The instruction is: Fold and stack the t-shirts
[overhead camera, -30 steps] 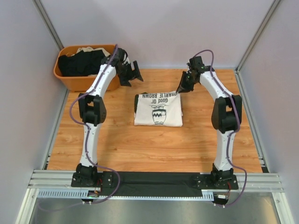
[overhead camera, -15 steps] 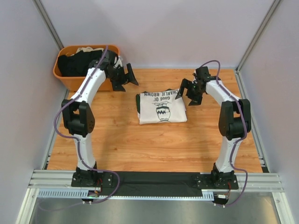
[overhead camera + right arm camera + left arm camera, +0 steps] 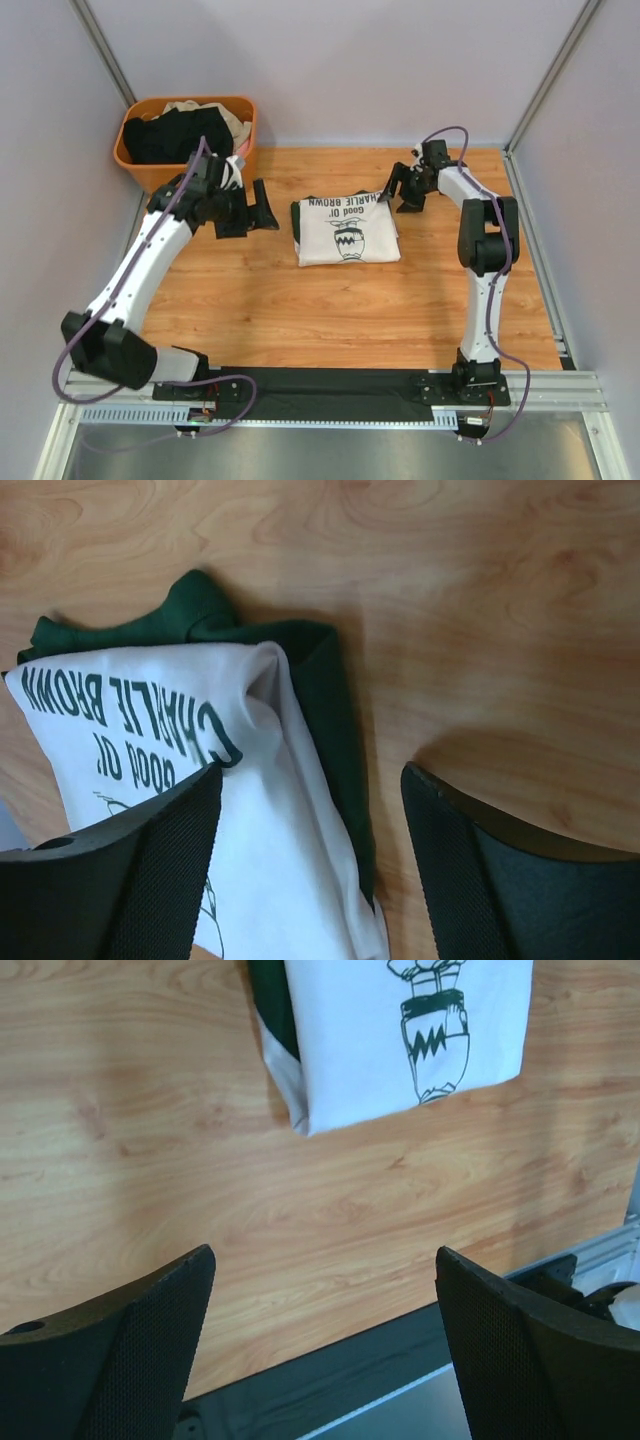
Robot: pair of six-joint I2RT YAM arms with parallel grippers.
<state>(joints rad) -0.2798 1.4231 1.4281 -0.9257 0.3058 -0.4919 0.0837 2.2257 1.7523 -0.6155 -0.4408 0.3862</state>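
Note:
The white t-shirt (image 3: 345,232) with dark green sleeves and Charlie Brown print lies folded on the wooden table, mid-back. My right gripper (image 3: 399,190) is open at its far right corner. In the right wrist view the shirt (image 3: 150,720) and its green sleeve (image 3: 330,710) lie between the spread fingers of that gripper (image 3: 312,775), which grips nothing. My left gripper (image 3: 262,205) is open and empty, left of the shirt. In the left wrist view the shirt (image 3: 400,1030) lies beyond the left gripper (image 3: 322,1260). Black t-shirts (image 3: 172,138) and a beige one (image 3: 212,112) lie in the basket.
The orange plastic basket (image 3: 150,176) stands at the back left corner, just behind my left arm. Grey walls close in the table on three sides. A black strip and metal rail (image 3: 330,385) run along the near edge.
My left arm has swung from the basket down to the left of the folded shirt. My right gripper has let go of the shirt's far right corner, and the shirt has shifted slightly.

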